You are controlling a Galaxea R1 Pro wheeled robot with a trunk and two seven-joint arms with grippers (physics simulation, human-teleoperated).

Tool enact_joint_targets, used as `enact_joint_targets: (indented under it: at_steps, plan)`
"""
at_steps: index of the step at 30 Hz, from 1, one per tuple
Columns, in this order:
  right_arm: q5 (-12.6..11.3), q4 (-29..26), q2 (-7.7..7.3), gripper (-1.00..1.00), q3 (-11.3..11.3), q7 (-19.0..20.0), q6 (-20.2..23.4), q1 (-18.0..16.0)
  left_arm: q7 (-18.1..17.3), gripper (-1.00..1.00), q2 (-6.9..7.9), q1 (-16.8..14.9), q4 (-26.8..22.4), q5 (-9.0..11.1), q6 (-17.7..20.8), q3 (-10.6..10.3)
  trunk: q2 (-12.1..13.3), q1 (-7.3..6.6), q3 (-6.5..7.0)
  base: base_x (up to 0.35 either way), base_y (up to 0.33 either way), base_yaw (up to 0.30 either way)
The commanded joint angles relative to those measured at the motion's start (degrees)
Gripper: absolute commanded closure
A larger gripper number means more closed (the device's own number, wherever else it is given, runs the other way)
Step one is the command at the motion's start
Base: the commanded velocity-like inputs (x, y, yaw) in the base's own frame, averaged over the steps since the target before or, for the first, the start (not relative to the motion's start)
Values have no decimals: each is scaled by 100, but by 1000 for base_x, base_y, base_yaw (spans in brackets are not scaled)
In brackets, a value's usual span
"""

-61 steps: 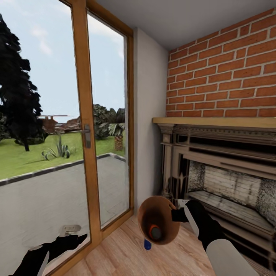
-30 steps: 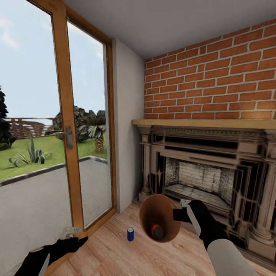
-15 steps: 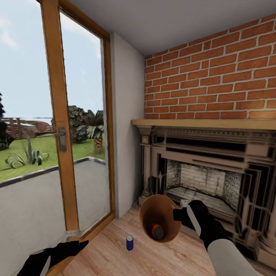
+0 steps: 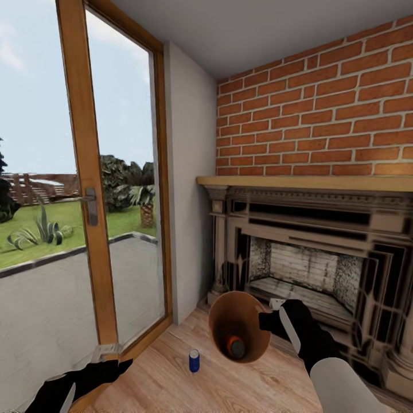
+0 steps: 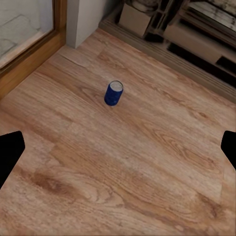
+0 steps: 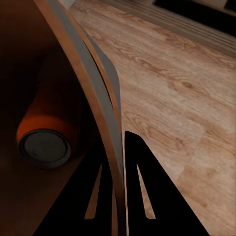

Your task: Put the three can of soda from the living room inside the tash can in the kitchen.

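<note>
Head view. Living room: brick chimney point(image 4: 321, 115), ornate fireplace point(image 4: 310, 252), wood-framed glass door point(image 4: 86, 189), light wood floor point(image 4: 189, 390). The right gripper point(image 4: 265, 321) carries the trash can point(image 4: 238, 332) by its rim, tipped so the tan inside faces the camera. One orange soda can point(image 4: 235, 347) lies at the bottom of it. The blue soda can point(image 4: 194, 361) stands upright on the floor, just beside the bucket and apart from it, between the door and the fireplace. The left gripper point(image 4: 109, 367) hangs low near the door frame, nothing in it.

Left wrist view. Blue soda can point(image 5: 113, 93) upright on bare floor, well ahead of the fingertips point(image 5: 11, 150), which stand spread wide at the picture's two edges. Nothing between them.

Right wrist view. Fingers point(image 6: 137, 196) pressed on the bucket wall point(image 6: 98, 113), one inside and one outside, pinching the rim. Orange soda can point(image 6: 46, 137) lies on its side within.

Status, as judged. One can is stowed and the blue one is not yet collected. Whether a second orange can lies in the bucket cannot be told. The carry to the kitchen remains.
</note>
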Motion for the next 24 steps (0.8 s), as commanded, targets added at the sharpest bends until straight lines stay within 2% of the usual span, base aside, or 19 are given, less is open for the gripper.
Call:
enact_joint_targets:
  at_steps: [1, 3, 24]
  plan:
    - [-106, -5, 1, 100, -9, 25, -1, -3, 0, -100, 0, 0, 0, 0, 0, 0, -1, 0, -8, 0, 0, 0]
    - [-106, -5, -2, 100, -14, 25, -1, -3, 1, -100, 0, 0, 0, 1, 0, 0, -1, 0, -25, 0, 0, 0]
    - [-96, -11, -139, 100, -71, 25, 67, -53, -26, -100, -1, 0, 0, -21, 0, -25, -843, 461, -588, 0, 0, 0]
